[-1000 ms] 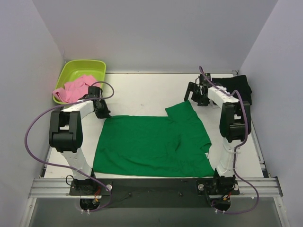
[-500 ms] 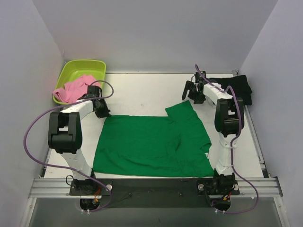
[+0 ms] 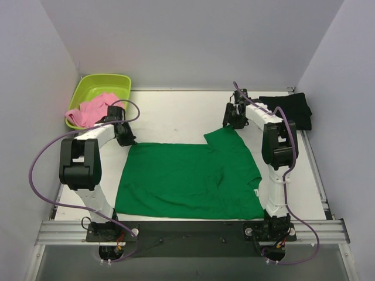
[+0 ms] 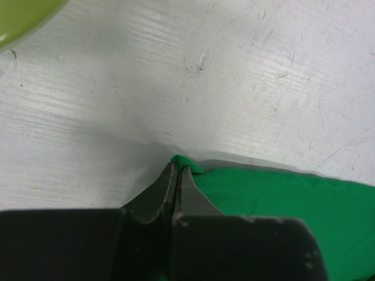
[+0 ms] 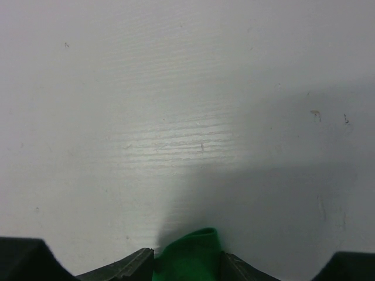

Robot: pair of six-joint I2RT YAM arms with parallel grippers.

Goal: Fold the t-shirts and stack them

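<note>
Left tool (image 4: pixel 179 168) pinches the bright green cloth t-shirt (image 3: pixel 187 178) by a corner. Right tool (image 5: pixel 187 264) straddles its bunched sleeve; clamped or not, can't tell.

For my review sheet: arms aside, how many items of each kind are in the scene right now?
T-shirts: 3 (green t-shirt, pink t-shirt, black t-shirt)
Tubs: 1 (lime-green tub)
Total: 4

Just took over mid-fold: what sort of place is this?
Likely a robot test cell, not a home: bare walls box in a white table, a metal mounting rail runs along its near edge, a green t-shirt lies spread.
</note>
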